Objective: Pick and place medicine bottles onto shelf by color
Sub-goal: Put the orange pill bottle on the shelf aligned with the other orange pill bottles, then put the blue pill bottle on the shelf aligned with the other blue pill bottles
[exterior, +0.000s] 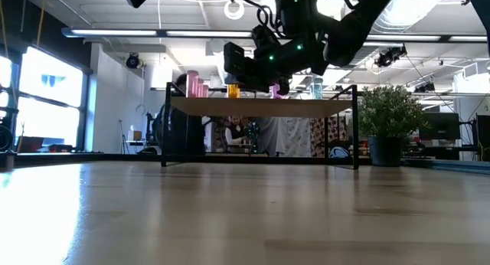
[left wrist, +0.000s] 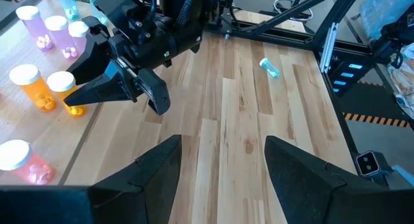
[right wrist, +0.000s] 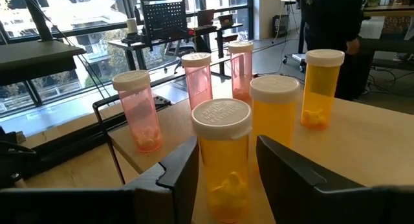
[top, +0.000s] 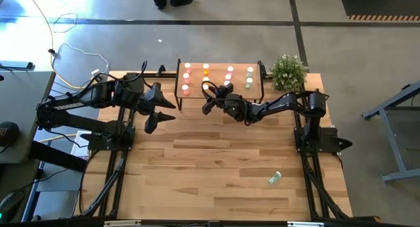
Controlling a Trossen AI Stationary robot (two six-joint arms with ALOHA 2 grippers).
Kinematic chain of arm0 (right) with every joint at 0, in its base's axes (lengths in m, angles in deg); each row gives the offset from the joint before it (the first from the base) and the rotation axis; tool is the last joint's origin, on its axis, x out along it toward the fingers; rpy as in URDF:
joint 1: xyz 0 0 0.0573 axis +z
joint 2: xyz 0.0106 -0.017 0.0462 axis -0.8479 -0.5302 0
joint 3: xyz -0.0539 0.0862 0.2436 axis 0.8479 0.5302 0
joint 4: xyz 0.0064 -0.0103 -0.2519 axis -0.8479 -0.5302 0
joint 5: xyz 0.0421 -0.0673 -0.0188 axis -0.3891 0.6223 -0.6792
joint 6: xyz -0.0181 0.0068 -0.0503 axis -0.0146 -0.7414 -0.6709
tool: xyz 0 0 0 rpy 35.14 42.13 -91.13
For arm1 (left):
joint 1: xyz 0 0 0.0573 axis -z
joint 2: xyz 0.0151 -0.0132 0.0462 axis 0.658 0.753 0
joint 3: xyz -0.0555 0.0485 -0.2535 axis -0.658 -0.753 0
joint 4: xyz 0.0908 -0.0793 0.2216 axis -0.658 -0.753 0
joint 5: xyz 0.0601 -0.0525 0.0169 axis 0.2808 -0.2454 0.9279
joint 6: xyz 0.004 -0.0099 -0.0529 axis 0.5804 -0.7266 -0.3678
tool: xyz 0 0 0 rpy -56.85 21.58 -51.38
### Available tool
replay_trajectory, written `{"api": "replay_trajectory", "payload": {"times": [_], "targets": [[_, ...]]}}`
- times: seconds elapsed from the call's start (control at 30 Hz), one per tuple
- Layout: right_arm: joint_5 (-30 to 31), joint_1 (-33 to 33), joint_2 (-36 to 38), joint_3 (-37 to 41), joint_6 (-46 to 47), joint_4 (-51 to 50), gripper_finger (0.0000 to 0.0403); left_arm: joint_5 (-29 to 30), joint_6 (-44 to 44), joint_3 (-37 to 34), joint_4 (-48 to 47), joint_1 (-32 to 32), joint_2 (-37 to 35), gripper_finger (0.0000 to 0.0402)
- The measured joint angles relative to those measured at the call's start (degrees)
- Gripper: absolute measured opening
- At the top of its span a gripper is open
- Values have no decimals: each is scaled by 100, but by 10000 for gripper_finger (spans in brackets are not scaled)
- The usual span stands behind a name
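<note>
The surface (top: 216, 168) carries the shelf (top: 220, 96) at its far edge, with bottles grouped by color: pink, orange, purple, then teal. The right gripper (right wrist: 226, 162) is at the shelf's front, fingers apart around an orange bottle (right wrist: 223, 156) standing in the orange group, probably just set down. The left gripper (left wrist: 223, 162) waits beside the shelf, fingers apart. A plant (top: 289, 71) stands beside the shelf. One teal bottle (top: 274, 179) lies well away from the shelf, unsorted

Both arms are matte black, built of rounded joint housings linked by slim tubes. The left gripper (top: 156, 114) and right gripper (top: 209, 100) each carry 2 dark, wedge-shaped fingers. Small green lights glow on the right wrist, with a black cable looped above it.
</note>
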Motion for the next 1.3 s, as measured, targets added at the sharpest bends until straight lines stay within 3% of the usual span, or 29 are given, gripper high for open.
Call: {"api": "replay_trajectory", "payload": {"times": [0.77,0.93,1.3], "targets": [[524,326,9,0,25,-227,147,-37,0,0,-3,2,0,211],[920,490,17,0,1,-235,147,-37,0,0,-3,2,0,211],[1239,739,497,2,421,-1036,147,-37,72,0,-4,2,2,211]]}}
